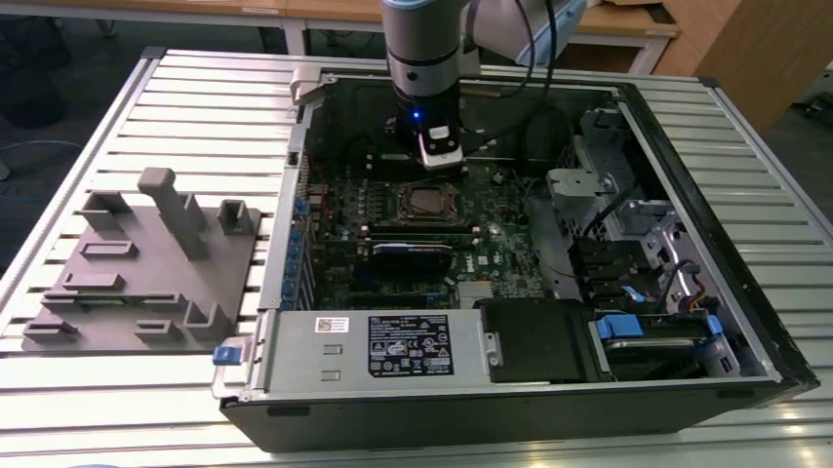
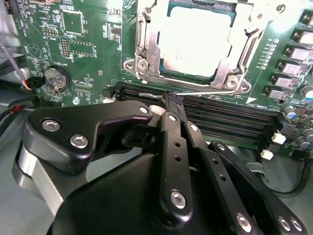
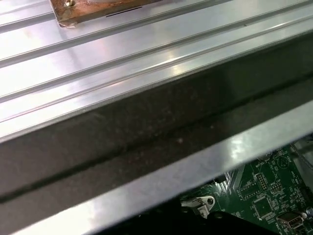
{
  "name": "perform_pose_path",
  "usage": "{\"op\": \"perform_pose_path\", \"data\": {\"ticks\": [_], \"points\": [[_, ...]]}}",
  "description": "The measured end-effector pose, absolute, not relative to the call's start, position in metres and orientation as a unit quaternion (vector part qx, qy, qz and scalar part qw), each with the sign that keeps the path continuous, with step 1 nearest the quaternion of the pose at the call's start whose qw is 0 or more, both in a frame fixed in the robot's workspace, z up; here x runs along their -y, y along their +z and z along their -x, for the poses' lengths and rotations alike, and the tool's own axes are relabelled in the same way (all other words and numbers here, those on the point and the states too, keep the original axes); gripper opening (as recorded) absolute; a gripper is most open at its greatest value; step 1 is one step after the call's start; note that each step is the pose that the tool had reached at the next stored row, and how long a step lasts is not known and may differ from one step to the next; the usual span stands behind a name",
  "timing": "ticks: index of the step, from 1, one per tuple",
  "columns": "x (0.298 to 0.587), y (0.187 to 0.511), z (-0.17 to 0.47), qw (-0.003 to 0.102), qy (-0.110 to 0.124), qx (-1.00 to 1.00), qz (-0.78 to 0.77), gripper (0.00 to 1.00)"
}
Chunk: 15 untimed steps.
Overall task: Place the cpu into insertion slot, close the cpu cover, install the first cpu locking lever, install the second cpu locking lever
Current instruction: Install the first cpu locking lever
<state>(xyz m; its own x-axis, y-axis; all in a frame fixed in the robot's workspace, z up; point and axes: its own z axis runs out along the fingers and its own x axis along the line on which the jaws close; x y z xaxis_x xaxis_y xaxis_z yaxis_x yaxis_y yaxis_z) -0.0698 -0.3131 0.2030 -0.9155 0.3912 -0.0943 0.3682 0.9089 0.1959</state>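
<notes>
1. Where the arm drops into the open computer case (image 1: 729, 322), the hand (image 2: 173, 100) hangs with its black fingertips pressed together and nothing between them. It sits over the long black memory slots (image 2: 220, 117); whether it touches them I cannot tell.
2. Just beyond those slots lies the insertion slot (image 2: 131, 66), its silvery frame set into the green board.
3. The cpu (image 2: 195, 41) rests flat in that slot, dull metal top facing up. It is square, so no axis is longer, and its edges run roughly parallel to the memory slots.
4. The cpu cover (image 2: 149, 39) lies down around the chip, which shows through the cut-out middle.
5. Above the socket the space is open. In the exterior view the hand (image 1: 440, 156) stands between the socket and the case's far wall, with the metal drive cage (image 1: 612, 195) well off to the exterior view's right.
6. A coin battery (image 2: 55, 77) sits on the board, apart from the socket.
7. Outside the case, a grey fixture (image 1: 143, 263) stands on the slatted surface (image 1: 195, 107).
</notes>
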Motion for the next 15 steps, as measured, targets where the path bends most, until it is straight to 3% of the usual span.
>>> {"op": "perform_pose_path", "data": {"ticks": [5,15], "points": [[0.3131,0.2014,0.0708,0.074,0.089,-0.974,-0.194,0.11],[0.3160,0.2013,0.0709,0.072,0.101,-0.973,-0.195,0.11]]}}
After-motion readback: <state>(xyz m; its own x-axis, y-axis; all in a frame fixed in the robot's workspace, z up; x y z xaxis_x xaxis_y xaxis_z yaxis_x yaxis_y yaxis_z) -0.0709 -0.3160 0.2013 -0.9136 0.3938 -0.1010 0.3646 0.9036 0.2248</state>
